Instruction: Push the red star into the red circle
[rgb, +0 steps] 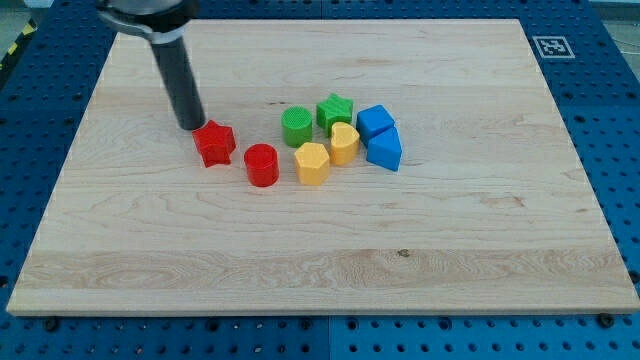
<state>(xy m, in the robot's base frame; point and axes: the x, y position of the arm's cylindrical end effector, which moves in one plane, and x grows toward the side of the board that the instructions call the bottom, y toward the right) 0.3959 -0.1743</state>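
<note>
The red star (215, 143) lies on the wooden board left of centre. The red circle (261, 164), a short cylinder, stands just to its lower right with a small gap between them. My tip (190, 126) rests at the star's upper left edge, touching or almost touching it. The dark rod rises from there toward the view's top left.
To the right of the red blocks is a tight cluster: a green cylinder (297, 127), a green star (335, 111), a yellow hexagon (312, 163), a yellow heart-like block (344, 143), a blue cube (375, 121) and a blue triangular block (385, 150). The board (320, 260) has blue table around it.
</note>
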